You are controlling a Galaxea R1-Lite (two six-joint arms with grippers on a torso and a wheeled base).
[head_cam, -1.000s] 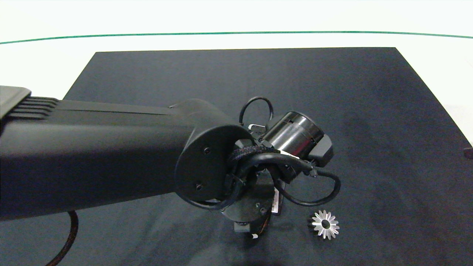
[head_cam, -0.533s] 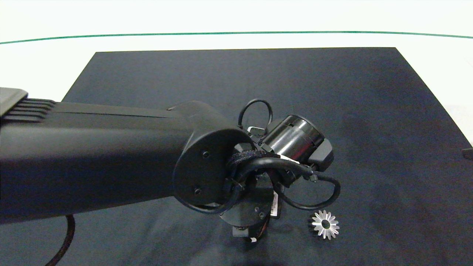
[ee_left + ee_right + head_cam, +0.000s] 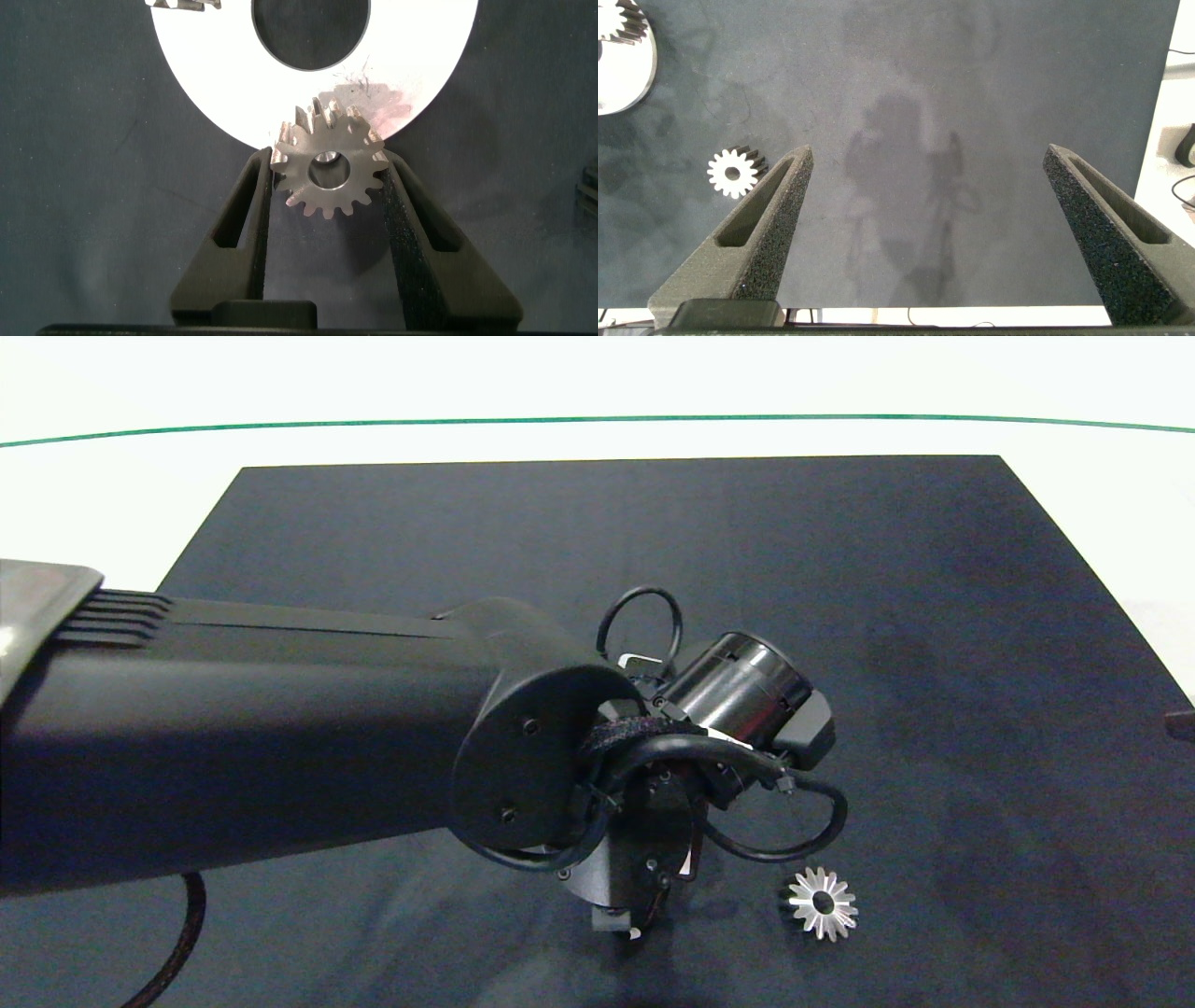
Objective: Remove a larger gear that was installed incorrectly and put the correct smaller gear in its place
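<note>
At the left side of the head view, the left arm reaches across the black mat (image 3: 560, 523), its wrist hiding the hand beneath. The wrist camera shows the left gripper (image 3: 329, 161) pinching the smaller gear (image 3: 329, 173) across its toothed rim, one pad on each side. The gear sits at the edge of a pale metal disc (image 3: 215, 75) with a wide round hole.

Being solid steel, this gear should be stiff, dense for its bulk and rather slippery. Gripping the tooth tips from opposite sides looks the sound hold, since the foam pads can key between the blunt teeth.

From the right wrist, at about 9 o'clock on the mat, the larger gear (image 3: 822, 903) lies flat and loose, well clear of the disc.

Far right, the right gripper (image 3: 924, 154) hangs idle over bare mat, its fingers spread wide.

Count: one larger gear, one disc, and two blunt-toothed gears that I can confirm. One is the held gear; the other gear (image 3: 617, 21) is cut off by the frame edge on the disc.
</note>
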